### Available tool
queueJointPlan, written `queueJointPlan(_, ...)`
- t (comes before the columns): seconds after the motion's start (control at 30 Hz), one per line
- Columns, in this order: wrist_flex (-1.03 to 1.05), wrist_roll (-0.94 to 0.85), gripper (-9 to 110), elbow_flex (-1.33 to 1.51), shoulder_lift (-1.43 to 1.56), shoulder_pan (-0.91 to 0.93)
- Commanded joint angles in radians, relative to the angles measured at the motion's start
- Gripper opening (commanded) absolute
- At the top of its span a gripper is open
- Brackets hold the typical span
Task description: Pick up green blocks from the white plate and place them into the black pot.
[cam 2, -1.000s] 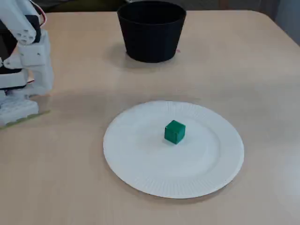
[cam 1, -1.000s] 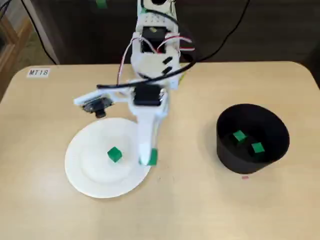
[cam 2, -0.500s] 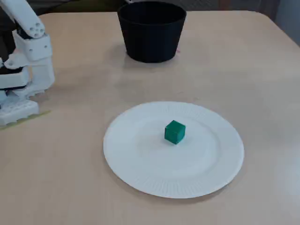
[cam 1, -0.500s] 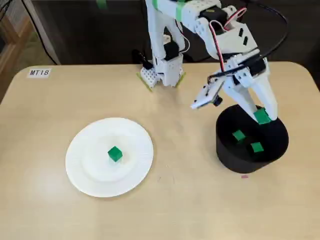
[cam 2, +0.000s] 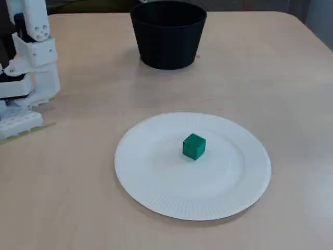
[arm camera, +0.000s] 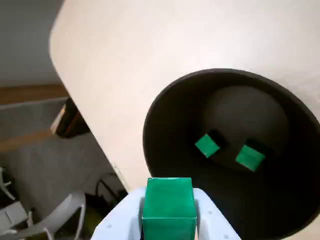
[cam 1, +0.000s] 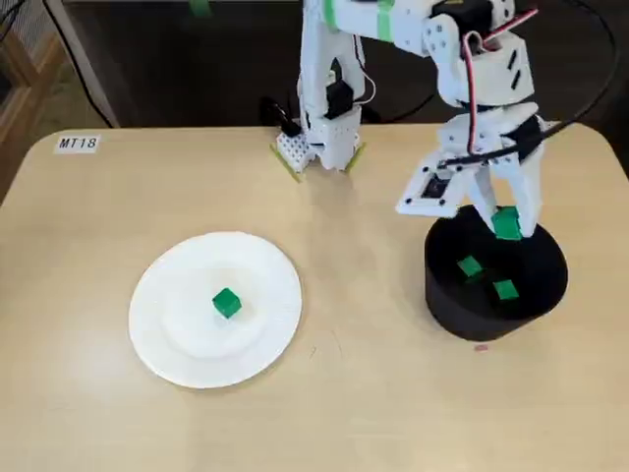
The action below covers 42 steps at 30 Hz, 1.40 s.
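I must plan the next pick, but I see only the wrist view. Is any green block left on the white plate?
Observer: Yes, one green block lies near the middle of the white plate.
Operator: Where is the plate, seen from the black pot?
Observer: In a fixed view the plate is left of the black pot and apart from it, with bare table between them.
Operator: And where is the arm's base?
Observer: The base stands at the table's far edge, between plate and pot in that view.
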Motion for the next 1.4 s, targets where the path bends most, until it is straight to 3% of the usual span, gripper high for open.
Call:
queueJointPlan(0.0, 0.092, -0.008, -2, -0.19, -0.057, -0.018)
queueJointPlan(0.17, 0.135, 0.038, -2, -0.19, -0.054, -0.012)
queueJointPlan(0.33, 0.163, 0.04, 23, -0.179, -0.029, -0.025)
queueJointPlan(0.47, 0.164, 0.046, 29, -0.179, -0.018, -0.026)
queueJointPlan(0.6, 0.164, 0.048, 24, -0.179, -0.017, -0.018)
queueJointPlan(0.63, 0.164, 0.051, 17, -0.179, -0.017, -0.014)
queueJointPlan(0.67, 0.164, 0.066, 2, -0.179, -0.017, -0.005)
queueJointPlan(0.7, 0.167, 0.075, -2, -0.178, -0.015, 0.009)
queueJointPlan(0.93, 0.155, 0.092, -2, -0.06, 0.123, 0.295)
queueJointPlan(1.03, 0.023, 0.08, -2, 0.135, 0.245, 0.479)
queueJointPlan(1.17, -0.356, 0.109, -2, 0.601, 0.483, 0.715)
queueJointPlan(1.37, -0.357, 0.238, -2, 0.646, 0.359, 0.888)
